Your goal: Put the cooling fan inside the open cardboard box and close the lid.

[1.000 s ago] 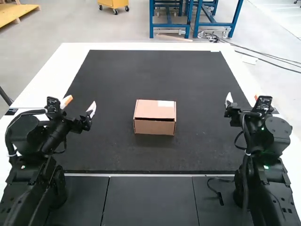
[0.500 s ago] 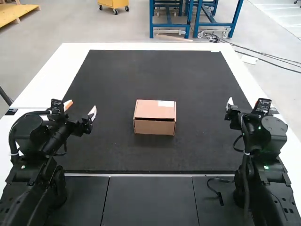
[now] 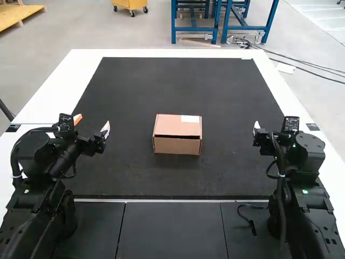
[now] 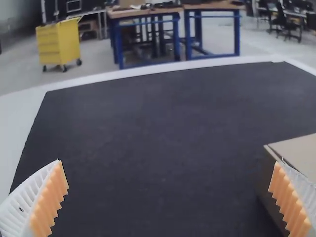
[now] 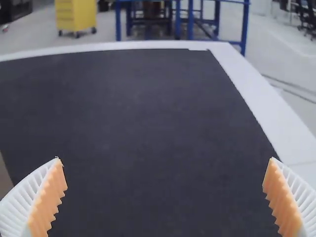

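While both end effectors [image 4: 168,202] [image 5: 165,197] gape empty, the cardboard box [image 3: 178,127] sits closed.

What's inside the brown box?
The cardboard box sits on the black mat with its lid down, so its inside is covered. Only its outside and a pale label show. Whatever is in there is hidden.

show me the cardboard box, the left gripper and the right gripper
cardboard box [image 3: 178,125], high view, middle of its closed top
left gripper [image 3: 92,122], high view, midway between its open fingertips
right gripper [image 5: 164,163], right wrist view, midway between its open fingertips
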